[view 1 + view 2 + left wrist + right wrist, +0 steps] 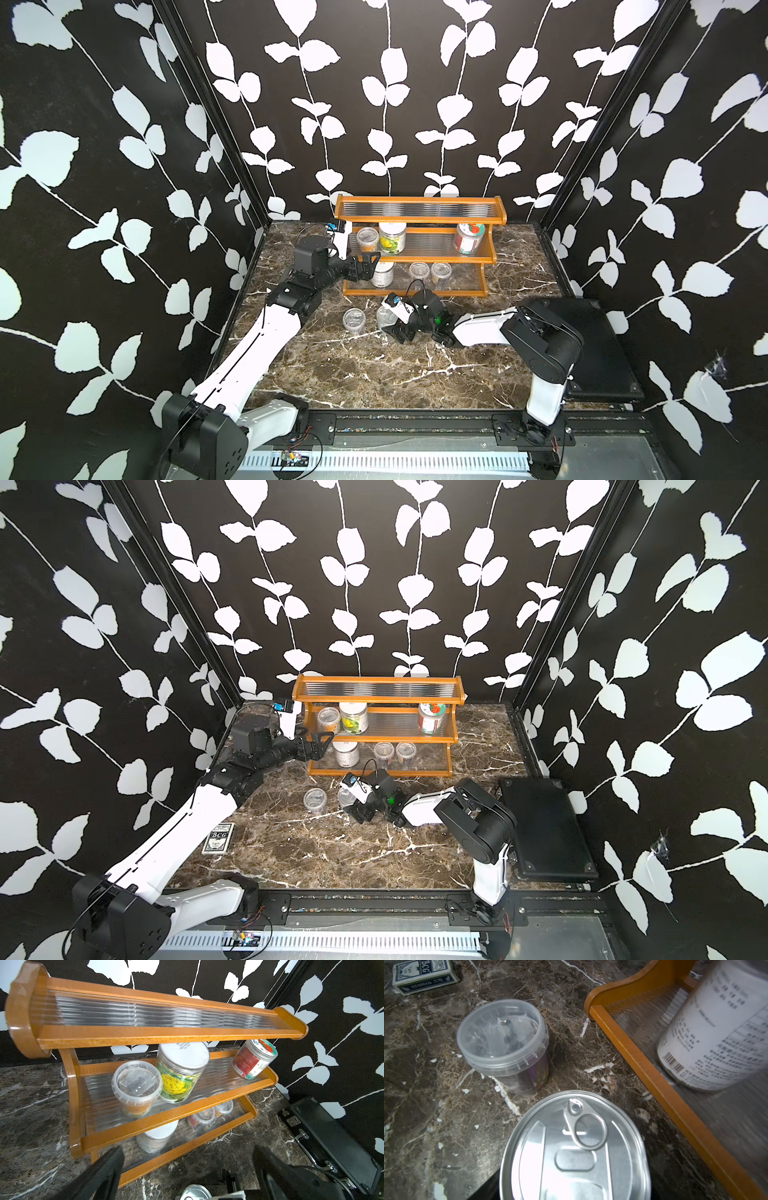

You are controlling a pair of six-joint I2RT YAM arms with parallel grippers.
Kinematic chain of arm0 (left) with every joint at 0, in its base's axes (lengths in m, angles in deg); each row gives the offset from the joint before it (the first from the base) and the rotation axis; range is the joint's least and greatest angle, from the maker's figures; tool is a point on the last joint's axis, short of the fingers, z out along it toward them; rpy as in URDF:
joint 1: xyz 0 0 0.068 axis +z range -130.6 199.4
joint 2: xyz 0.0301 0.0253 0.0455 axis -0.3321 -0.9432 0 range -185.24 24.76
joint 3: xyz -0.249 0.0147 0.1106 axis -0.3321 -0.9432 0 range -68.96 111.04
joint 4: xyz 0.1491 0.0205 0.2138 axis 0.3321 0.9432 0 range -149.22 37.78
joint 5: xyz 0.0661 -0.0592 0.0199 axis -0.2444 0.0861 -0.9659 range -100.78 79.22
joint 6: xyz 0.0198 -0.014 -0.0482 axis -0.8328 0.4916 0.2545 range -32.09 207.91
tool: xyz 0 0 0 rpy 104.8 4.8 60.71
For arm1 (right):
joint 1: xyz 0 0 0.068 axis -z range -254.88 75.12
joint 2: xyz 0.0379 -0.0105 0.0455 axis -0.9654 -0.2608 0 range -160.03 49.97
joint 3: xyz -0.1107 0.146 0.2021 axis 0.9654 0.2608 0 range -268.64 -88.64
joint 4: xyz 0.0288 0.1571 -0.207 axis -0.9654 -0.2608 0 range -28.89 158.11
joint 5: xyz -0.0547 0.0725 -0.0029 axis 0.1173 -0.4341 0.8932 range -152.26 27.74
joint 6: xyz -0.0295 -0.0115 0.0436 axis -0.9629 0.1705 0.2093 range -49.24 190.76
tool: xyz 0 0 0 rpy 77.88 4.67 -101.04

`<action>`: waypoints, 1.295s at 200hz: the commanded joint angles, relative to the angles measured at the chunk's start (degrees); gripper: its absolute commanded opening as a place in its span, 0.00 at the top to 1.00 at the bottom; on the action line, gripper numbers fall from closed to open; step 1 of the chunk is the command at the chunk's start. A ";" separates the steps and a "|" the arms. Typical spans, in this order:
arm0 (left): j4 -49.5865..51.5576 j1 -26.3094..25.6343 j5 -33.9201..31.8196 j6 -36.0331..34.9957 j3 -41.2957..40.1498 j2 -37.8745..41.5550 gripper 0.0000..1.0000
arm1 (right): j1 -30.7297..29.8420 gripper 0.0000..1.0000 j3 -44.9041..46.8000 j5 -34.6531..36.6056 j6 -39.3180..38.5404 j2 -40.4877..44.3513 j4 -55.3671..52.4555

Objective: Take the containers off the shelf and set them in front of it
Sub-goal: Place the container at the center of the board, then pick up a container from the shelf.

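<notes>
**Q:** Shelf (419,218), 12 o'clock on table (374,374): stock?

**A:** Middle tier: small tub (367,237), yellow-green jar (392,237), strawberry jar (469,239). Lowest tier: white-lid jar (382,274), two tubs (419,271).

**Q:** Items off shelf?

**A:** Silver can (386,316), 6 o'clock of shelf; clear tub (354,320) at can's 9 o'clock.

**Q:** Grippers?

**A:** Left gripper (370,266): jaws spread wide, empty, at shelf's 9 o'clock end. Right gripper (399,333): at the can, grip indeterminate.
</notes>
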 commanded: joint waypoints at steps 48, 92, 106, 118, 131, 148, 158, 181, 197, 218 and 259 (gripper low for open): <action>0.43 0.43 0.44 -1.22 -0.36 0.69 0.02 | -0.23 0.18 2.91 -0.04 -0.82 5.15 -1.29; 3.57 0.43 0.22 -3.76 0.97 0.26 0.01 | -0.24 0.15 4.44 -0.57 -0.07 8.32 -2.35; 5.84 0.42 -0.50 -5.32 1.55 0.39 0.01 | -0.24 0.13 5.71 0.23 0.02 10.79 -3.51; 6.93 0.43 -1.88 -6.19 1.53 0.75 0.01 | -0.13 0.10 7.24 2.06 0.29 13.80 -4.44; 6.94 0.47 -2.73 -6.72 0.93 1.08 0.01 | 0.02 0.08 8.30 3.69 0.30 17.64 -6.10; 6.75 0.42 -3.84 -6.48 0.33 0.80 0.01 | 0.91 0.04 9.40 5.95 0.46 22.92 -9.39; 6.68 0.26 -4.72 -5.95 0.19 0.08 0.01 | 1.84 0.02 9.87 7.16 0.95 25.85 -10.88; 4.25 -0.84 -9.63 -6.95 -0.34 -1.65 0.01 | 5.30 0.00 9.90 8.57 2.29 32.86 -15.18; 2.31 -1.72 -13.09 -7.84 0.51 -3.86 0.01 | 8.04 0.00 9.73 9.54 2.83 37.38 -17.61; -1.47 -2.64 -15.59 -8.21 1.89 -7.35 0.01 | 11.36 0.00 9.25 10.71 3.03 42.08 -20.38; -6.56 -3.04 -19.74 -8.67 5.03 -14.81 0.01 | 17.92 0.00 7.93 11.83 3.06 48.40 -24.62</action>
